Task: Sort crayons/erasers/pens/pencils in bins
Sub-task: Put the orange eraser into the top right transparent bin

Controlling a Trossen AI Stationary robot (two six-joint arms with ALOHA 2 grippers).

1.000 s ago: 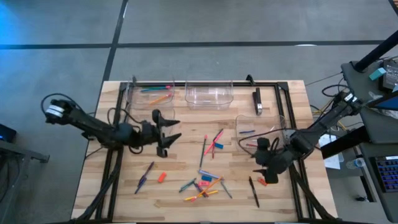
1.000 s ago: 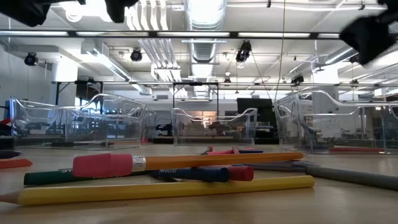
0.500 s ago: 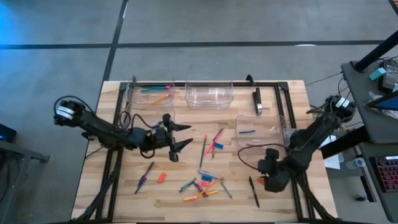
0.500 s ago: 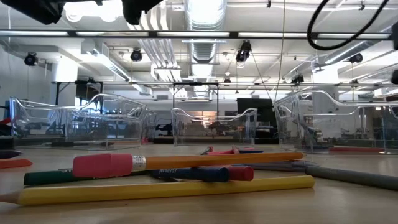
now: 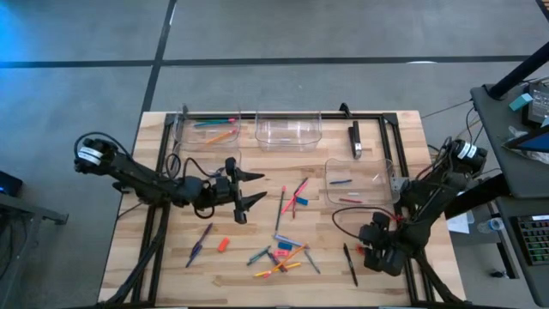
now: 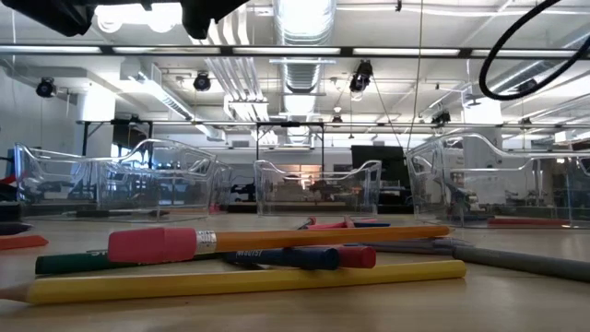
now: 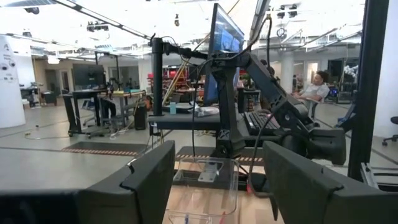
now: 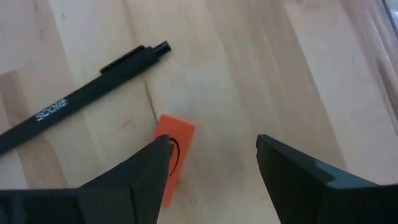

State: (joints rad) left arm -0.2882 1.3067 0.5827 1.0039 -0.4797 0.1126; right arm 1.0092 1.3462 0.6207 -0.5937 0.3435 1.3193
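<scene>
place: robotics lab, probably | signs: exposed ceiling ducts [image 6: 304, 23], desks with monitors [image 7: 225, 34], seated person [image 7: 314, 87]

**Open lanes and blocked ground on the sorting table**

Bare wood is left along the near edge of the table [image 5: 163, 279] and between the left gripper [image 5: 249, 187] and the central scatter of pencils [image 5: 279, 269]. The far edge is walled by two clear bins [image 5: 288, 130] and a black frame rail [image 5: 283, 113]. Around the right gripper [image 8: 211, 163], passage is narrowed by an orange eraser [image 8: 172, 155] lying against one finger and a black pen [image 8: 74, 102] close beside it.
</scene>
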